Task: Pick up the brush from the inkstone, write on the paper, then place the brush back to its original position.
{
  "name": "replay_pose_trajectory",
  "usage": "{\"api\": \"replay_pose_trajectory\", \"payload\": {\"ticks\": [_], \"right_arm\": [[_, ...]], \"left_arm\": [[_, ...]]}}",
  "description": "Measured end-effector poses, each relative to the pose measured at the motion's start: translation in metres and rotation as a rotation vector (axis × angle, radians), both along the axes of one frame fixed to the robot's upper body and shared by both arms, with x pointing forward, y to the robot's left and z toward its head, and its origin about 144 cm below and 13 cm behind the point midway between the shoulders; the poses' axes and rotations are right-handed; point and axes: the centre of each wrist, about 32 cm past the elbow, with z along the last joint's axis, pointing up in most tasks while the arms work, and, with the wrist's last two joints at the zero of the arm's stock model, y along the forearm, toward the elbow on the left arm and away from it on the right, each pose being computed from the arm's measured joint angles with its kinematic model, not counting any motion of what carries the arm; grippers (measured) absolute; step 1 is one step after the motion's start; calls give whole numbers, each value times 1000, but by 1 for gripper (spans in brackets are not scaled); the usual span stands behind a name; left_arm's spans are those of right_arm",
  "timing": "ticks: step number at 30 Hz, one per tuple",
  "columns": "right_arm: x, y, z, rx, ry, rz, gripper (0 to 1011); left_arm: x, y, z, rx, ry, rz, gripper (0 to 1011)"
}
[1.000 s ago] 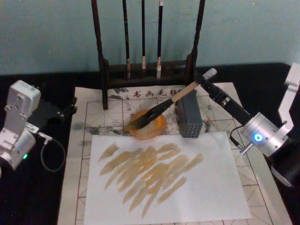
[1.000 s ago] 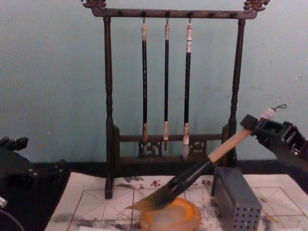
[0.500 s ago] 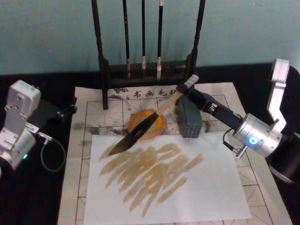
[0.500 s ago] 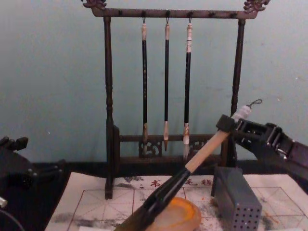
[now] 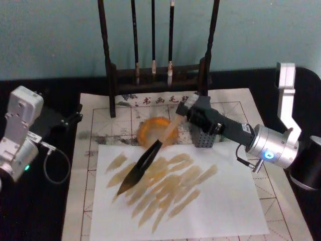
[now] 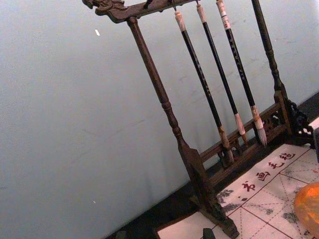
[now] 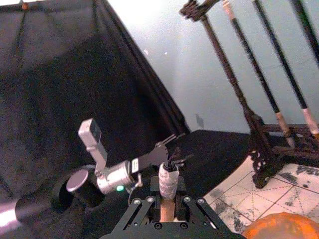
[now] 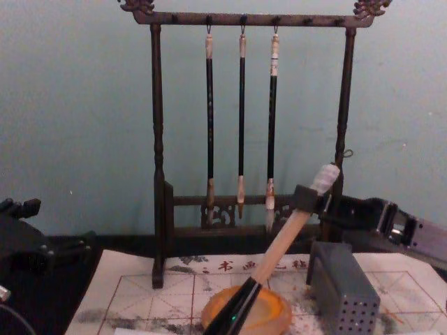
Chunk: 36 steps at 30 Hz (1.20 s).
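Observation:
My right gripper [image 5: 193,113] is shut on the upper handle of the brush [image 5: 150,156], just under its white-wrapped end [image 7: 168,181]. The brush slants down from the gripper, across the orange inkstone [image 5: 148,131], with its dark tip over the left part of a plain white sheet [image 5: 215,201] marked with tan strokes. I cannot tell whether the tip touches it. That sheet lies on the red-gridded paper [image 5: 96,120]. In the chest view the right gripper [image 8: 311,202] holds the brush [image 8: 279,244] above the inkstone [image 8: 274,314]. My left gripper [image 5: 62,120] is parked at the left, off the paper.
A dark wooden rack [image 5: 155,75] with three thin hanging brushes stands behind the paper. A grey perforated box [image 5: 203,138] sits right of the inkstone, under my right arm. Black cloth surrounds the paper.
My right gripper has moved left and toward me with the brush. The brush tip left the inkstone and swung out over the left part of the white sheet. The left arm stayed put.

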Motion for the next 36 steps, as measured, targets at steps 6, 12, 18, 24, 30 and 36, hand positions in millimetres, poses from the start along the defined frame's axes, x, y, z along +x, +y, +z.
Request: {"api": "replay_pose_trajectory", "payload": {"ticks": [6,12,18,24,30,36], "right_arm": [[1,3,4,-36,-47,25,185],[2,8,9,-60,-91,51,185],[2,12,13,-85,-130,88,185],[3,16,15,-105,-147,122,185],[5,20,15,-110,-153,148,185],[8,25,15,-104,-148,162,185]], "left_arm": [[0,0,0,0,0,0,1001],[0,0,0,0,0,0,1001],[0,0,0,0,0,0,1001],[0,0,0,0,0,0,1001],[0,0,0,0,0,0,1001],[0,0,0,0,0,0,1001]]}}
